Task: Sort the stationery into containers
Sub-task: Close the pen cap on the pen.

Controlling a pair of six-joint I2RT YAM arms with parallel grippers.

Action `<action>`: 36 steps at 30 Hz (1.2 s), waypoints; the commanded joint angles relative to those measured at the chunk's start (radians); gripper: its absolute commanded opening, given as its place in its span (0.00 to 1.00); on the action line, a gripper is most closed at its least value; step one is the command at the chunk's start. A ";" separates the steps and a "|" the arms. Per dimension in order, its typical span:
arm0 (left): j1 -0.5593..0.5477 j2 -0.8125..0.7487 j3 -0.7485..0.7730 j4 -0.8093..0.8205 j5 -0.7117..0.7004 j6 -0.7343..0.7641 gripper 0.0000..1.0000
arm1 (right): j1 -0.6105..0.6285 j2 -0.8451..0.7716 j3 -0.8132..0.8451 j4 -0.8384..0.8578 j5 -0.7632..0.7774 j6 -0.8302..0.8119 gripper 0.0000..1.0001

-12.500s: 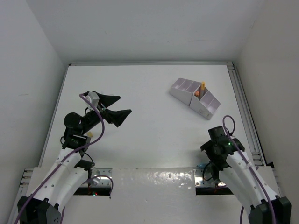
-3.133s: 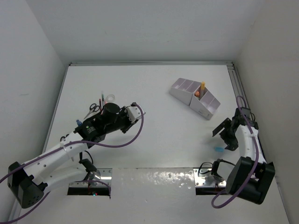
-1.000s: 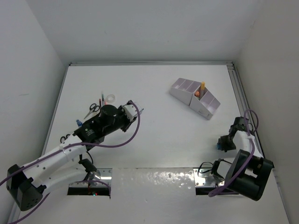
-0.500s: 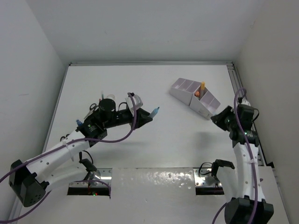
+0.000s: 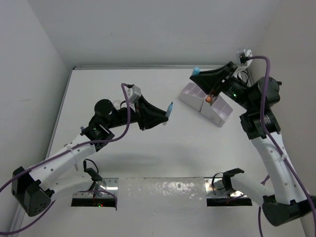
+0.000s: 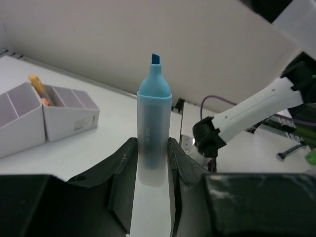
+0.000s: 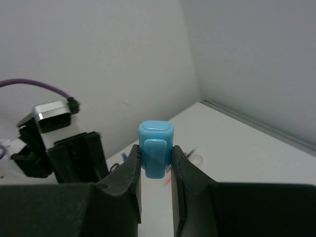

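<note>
My left gripper (image 5: pixel 160 114) is shut on a pale blue marker (image 6: pixel 153 133), held upright above the table middle with its chisel tip (image 6: pixel 155 58) bare. In the top view the marker (image 5: pixel 169 108) sticks out toward the right. My right gripper (image 5: pixel 200 74) is raised over the far side of the white organiser (image 5: pixel 217 116) and is shut on a blue cap (image 7: pixel 156 148). The cap (image 5: pixel 196 70) shows at the fingertips. An orange pencil (image 5: pixel 214 91) and a small eraser (image 5: pixel 209 98) stand in one organiser compartment. The organiser (image 6: pixel 64 116) lies left of the marker in the left wrist view.
A tape ring (image 7: pixel 195 159) and thin red pens (image 7: pixel 168 180) lie on the table's left side, mostly behind my left arm in the top view. White walls close in the table. A metal rail (image 5: pixel 254 103) runs along its right edge.
Both arms rose. My right gripper swung from low at the right edge up and back to above the organiser, cap in it. My left gripper carried the marker further right.
</note>
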 commanded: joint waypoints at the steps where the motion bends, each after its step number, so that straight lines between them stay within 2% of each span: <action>1: 0.012 -0.024 -0.013 0.270 -0.019 -0.153 0.00 | 0.102 0.083 0.081 0.243 -0.130 0.016 0.00; 5: 0.015 -0.028 -0.070 0.389 -0.067 -0.254 0.00 | 0.174 0.130 0.103 0.346 -0.207 0.024 0.00; 11: 0.018 -0.039 -0.104 0.472 -0.098 -0.293 0.00 | 0.228 0.147 0.083 0.392 -0.265 0.003 0.00; 18: 0.017 -0.068 -0.115 0.452 -0.105 -0.237 0.00 | 0.275 0.153 0.103 0.232 -0.273 -0.083 0.00; 22: 0.013 -0.062 -0.109 0.469 -0.065 -0.213 0.00 | 0.289 0.162 0.079 0.247 -0.256 -0.085 0.00; 27: 0.010 -0.065 -0.105 0.411 -0.050 -0.194 0.00 | 0.297 0.178 0.091 0.296 -0.261 -0.056 0.00; 36: 0.009 -0.065 -0.107 0.417 -0.056 -0.182 0.00 | 0.315 0.198 0.094 0.267 -0.264 -0.057 0.00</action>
